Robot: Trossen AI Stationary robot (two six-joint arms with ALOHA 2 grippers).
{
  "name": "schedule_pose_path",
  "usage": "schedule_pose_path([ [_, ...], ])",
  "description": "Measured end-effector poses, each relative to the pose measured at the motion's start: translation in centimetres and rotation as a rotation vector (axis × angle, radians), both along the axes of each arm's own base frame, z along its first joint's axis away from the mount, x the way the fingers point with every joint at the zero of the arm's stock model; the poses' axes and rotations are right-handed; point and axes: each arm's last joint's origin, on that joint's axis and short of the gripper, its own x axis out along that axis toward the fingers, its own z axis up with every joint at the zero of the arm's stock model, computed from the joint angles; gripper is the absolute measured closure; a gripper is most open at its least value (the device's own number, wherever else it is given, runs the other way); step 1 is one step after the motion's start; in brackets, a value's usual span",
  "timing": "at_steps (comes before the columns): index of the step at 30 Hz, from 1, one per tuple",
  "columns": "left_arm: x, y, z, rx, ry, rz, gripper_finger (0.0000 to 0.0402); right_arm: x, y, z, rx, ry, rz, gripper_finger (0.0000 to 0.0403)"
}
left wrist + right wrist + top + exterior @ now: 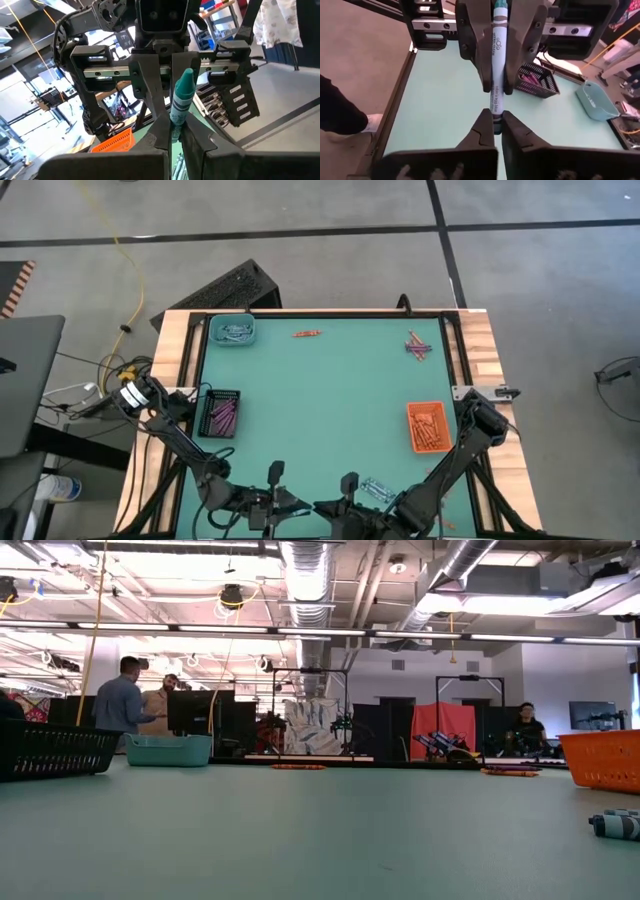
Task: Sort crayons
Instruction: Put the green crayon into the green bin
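Both hands met over the near edge of the surface (330, 390), well apart from the teal tray (233, 332) at the far left corner, with one pale blue-grey crayon (497, 75) spanning the gap between them. The left hand (497, 75) was pressed together on one end of the stick, and the right hand (495, 131) pinched the other end (its grip looked on the point of loosening, though the stick sat between its fingers). The step in hand read as a hand-over of this crayon from right to left. The next move would call for the right hand to let go fully and back off straight, without dragging the stick askew, after which the left arm could carry it across to the teal tray, where pale crayons already lay. Other crayons waited: some pale ones (374, 487) on the near edge just beside the hands, an orange-red one (306, 333) just right of the teal tray, and a mixed cluster (418, 347) far from it, near the far right corner
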Motion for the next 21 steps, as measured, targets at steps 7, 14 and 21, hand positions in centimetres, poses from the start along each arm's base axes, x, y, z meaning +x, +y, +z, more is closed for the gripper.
schedule_pose_path([
  [7, 0.5, 0.7, -0.6, 0.100, 0.086, 0.083, 0.0400, 0.2, -1.6, -1.0, 0.055, 0.097, -0.066, 0.0330],
  [14, 1.1, 4.9, -0.3, 0.209, 0.330, 0.264, 0.0401, -0.8, -4.2, -2.5, 0.085, 0.258, -0.248, 0.0250],
  [21, 0.3, 12.9, 1.1, 0.301, 0.621, 0.495, 0.0401, -2.6, -5.2, -3.5, 0.059, 0.338, -0.376, 0.0235],
])
